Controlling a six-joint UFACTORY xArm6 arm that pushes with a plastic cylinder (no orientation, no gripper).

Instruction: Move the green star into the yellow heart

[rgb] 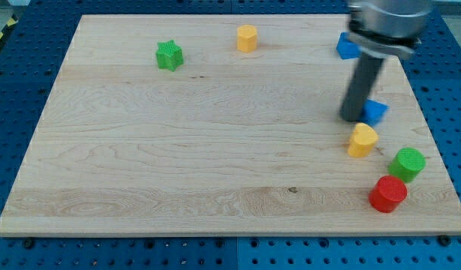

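Observation:
The green star (169, 55) lies near the board's top left. A yellow block (247, 37) sits to its right near the top edge, a clear gap between them. A second yellow block (362, 140) lies at the right, below my tip. The second of the two is the heart. My tip (354, 118) rests on the board at the right, far from the green star. It stands right against the left side of a blue block (377, 112).
Another blue block (346, 47) sits near the top right, partly hidden behind the arm. A green cylinder (407, 163) and a red cylinder (387, 193) stand close together at the lower right. The wooden board (178, 165) lies on a blue pegboard.

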